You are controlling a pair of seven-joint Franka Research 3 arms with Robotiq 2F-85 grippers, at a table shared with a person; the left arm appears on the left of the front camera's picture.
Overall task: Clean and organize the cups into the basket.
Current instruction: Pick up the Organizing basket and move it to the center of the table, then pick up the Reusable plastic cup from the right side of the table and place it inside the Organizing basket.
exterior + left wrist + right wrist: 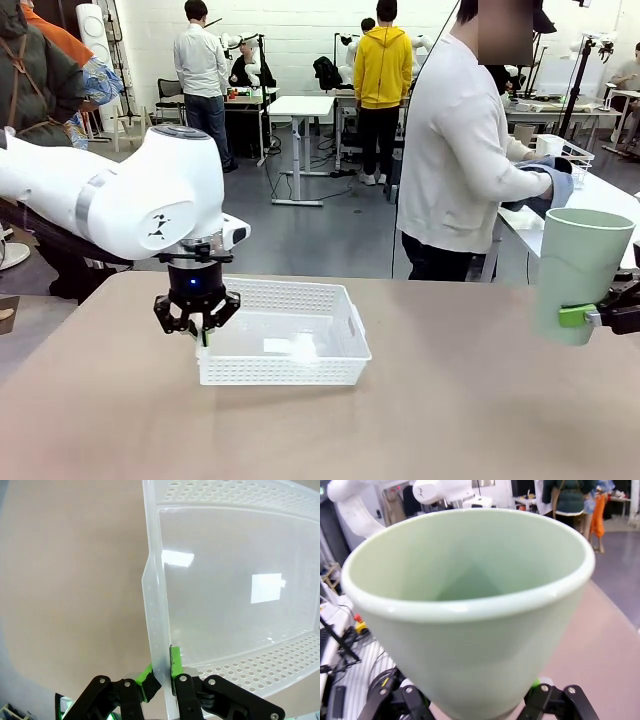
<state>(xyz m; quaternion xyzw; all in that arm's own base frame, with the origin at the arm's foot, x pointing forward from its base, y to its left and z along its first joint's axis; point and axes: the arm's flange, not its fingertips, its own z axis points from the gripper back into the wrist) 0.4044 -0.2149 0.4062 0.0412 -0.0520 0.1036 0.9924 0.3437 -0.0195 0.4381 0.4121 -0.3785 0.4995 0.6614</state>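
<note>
White lattice basket (282, 369) sits empty mid-table (470, 410), mint-green cup (580, 265) upright at far right, right gripper (598, 318) part-open around its lower body for carrying, left gripper (203, 336) pinched tight on the basket's left wall, moving it across the table.

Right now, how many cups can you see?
1. A mint green cup, upright, is held near its base by the right end effector at the right side of the front view. The white basket holds none. More may be hidden behind the person.
</note>
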